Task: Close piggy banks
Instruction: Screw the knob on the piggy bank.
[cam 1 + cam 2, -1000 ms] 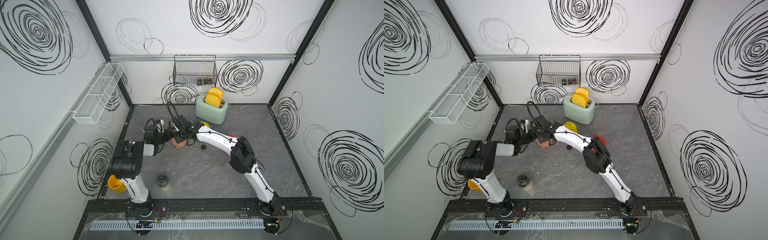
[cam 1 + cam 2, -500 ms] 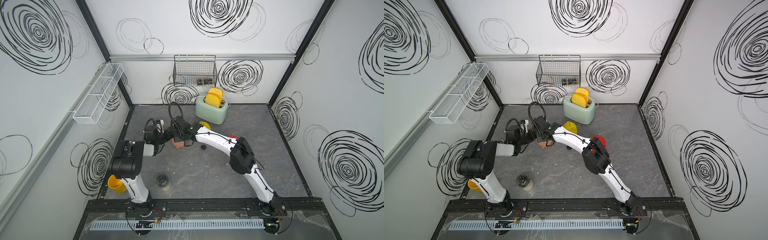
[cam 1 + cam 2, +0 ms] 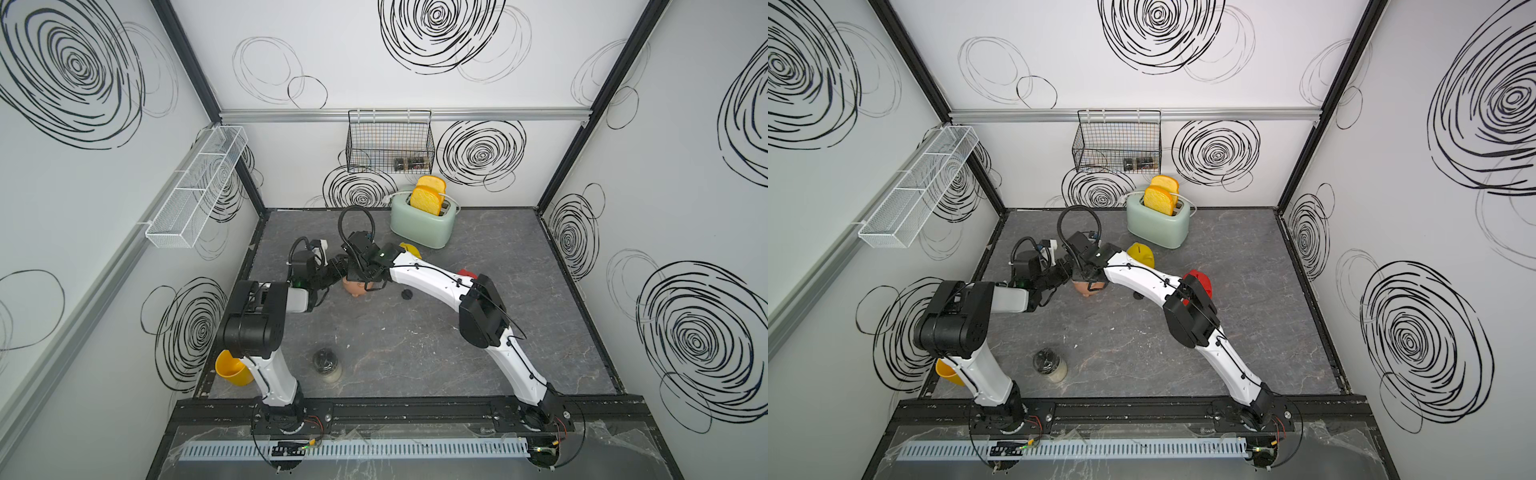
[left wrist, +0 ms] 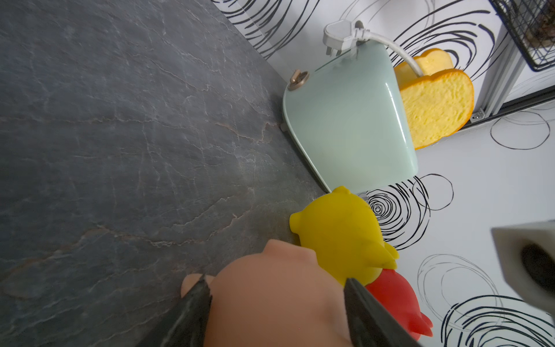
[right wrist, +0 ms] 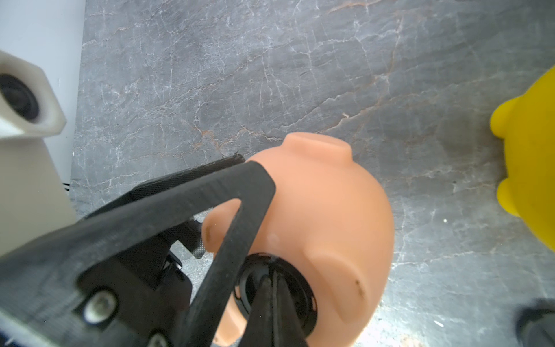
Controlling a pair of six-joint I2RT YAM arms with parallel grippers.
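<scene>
Pink pig: your pale pink rounded plastic piggy bank (image 5: 324, 210) is left of the bench's (image 3: 415, 353) centre, in its rear half, with the round belly hole turned up. You cannot tell whether it rests on the bench.
Plug: a black round plastic plug (image 5: 300, 285) sits in that belly hole.
Left jaws: you have them clamped on the pink pig, one on each flank, as the left wrist view shows.
Right jaws: closed tight together, with their tips down in the plug's centre.
Yellow pig: the yellow plastic piggy bank (image 3: 1140, 254) stands on the bench beyond the pink one, toward the rear edge. It is apart from the pink pig and near the toaster.
Red pig: the red plastic piggy bank (image 3: 1200, 280) is farther toward the right edge, partly hidden behind your right arm's elbow.
Spare plug: a second black round plug (image 3: 407, 294) lies on the bench between the pink and red pigs.
Toaster: the mint-green toaster (image 3: 424, 226), with two yellow toast slices in it, stands at the middle of the rear edge.
Front: a glass jar with a dark lid (image 3: 328, 365) stands left of centre near the front edge. A yellow mug (image 3: 232, 370) is at the front left corner.
</scene>
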